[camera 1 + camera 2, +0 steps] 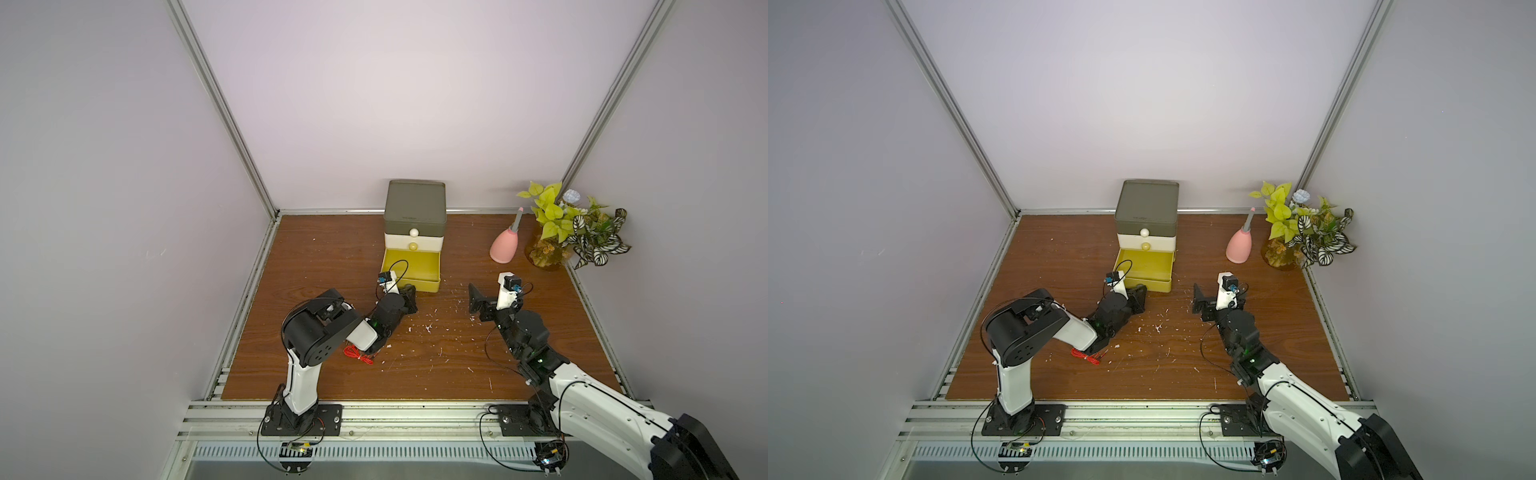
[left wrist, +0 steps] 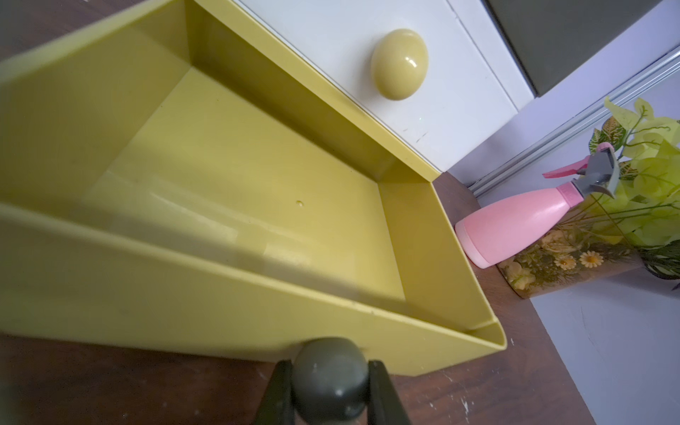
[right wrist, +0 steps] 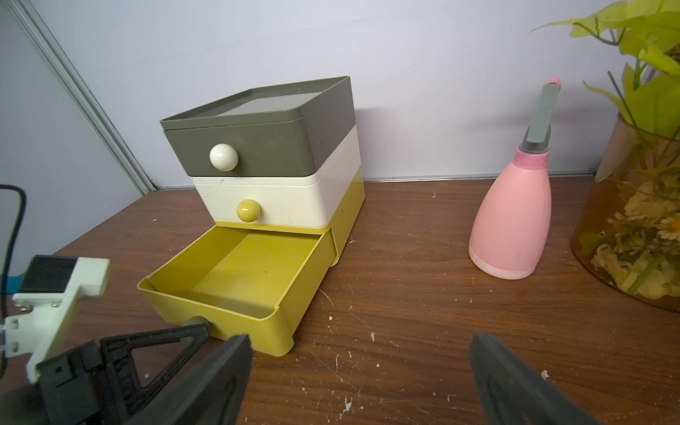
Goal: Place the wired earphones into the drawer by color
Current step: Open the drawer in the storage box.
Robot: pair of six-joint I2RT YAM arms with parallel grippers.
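Opening the drawer (image 1: 430, 285), nothing in it yet.

Clamps the knob (image 2: 329, 379) with the left gripper (image 1: 409, 291), with the drawer drawn well out of the box (image 1: 415, 203) and bare inside. Holds the right gripper (image 3: 360, 353) with jaws wide apart, gripping nothing, near the drawer's front corner above the table (image 1: 457, 365). Finds only the red earphones (image 1: 357, 355) in both top views, lying on the table partly under the left forearm, well apart from the drawer; no white or black sets in view. Probably calls next for letting go of the knob and pinching the thin red coil without snagging the arm's own cable. Shows a faint mark on the box lid, too small to read.
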